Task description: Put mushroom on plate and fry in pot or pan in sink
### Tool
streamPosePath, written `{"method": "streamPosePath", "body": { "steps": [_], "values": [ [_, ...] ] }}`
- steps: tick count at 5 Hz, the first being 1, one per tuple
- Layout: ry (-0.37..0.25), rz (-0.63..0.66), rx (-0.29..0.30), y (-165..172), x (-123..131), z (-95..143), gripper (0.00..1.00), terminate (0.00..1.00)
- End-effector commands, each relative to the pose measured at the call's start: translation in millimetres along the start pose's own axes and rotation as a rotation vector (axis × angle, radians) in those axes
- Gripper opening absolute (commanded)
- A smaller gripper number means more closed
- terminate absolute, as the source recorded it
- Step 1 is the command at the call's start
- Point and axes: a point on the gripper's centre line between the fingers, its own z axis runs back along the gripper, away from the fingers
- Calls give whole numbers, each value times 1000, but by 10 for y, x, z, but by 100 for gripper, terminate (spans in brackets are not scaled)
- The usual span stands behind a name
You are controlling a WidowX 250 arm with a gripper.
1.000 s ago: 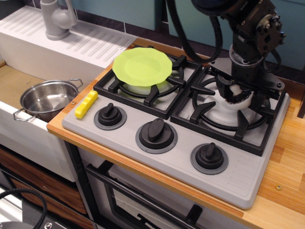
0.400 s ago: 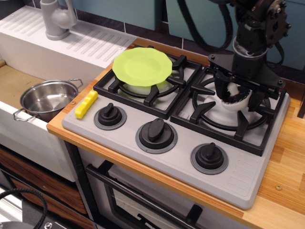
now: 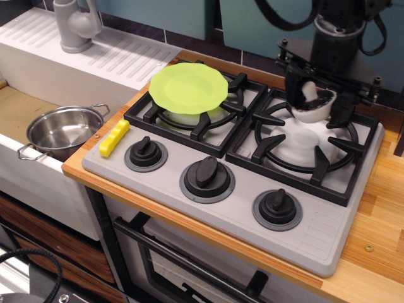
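Note:
My gripper (image 3: 314, 101) is shut on the mushroom (image 3: 312, 104), held upside down with its dark gills and white stem showing, a little above the right burner cap (image 3: 303, 145). The lime-green plate (image 3: 188, 87) rests on the left burner grate, empty. The yellow fry (image 3: 114, 137) lies on the stove's front left corner. The steel pot (image 3: 61, 130) stands empty in the sink (image 3: 16, 110) at the left.
Three black knobs (image 3: 207, 173) line the stove's front. The grey tap (image 3: 74, 24) stands behind the sink. Wooden counter (image 3: 385, 214) runs along the right of the stove. Black grates (image 3: 303, 161) rise over both burners.
My gripper has risen from the right burner with the mushroom in it, lifting it clear of the white burner cap. The plate, fry and pot have not moved.

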Motion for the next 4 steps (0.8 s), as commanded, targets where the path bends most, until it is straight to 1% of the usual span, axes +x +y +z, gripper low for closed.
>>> {"method": "streamPosePath", "body": {
  "steps": [1,2,4],
  "values": [
    [-81,-31,28,397,201,393,0,0],
    [-84,-47,46,565,179,422,0,0],
    [-99,-79,60,859,167,449,0,0]
  ]
}}
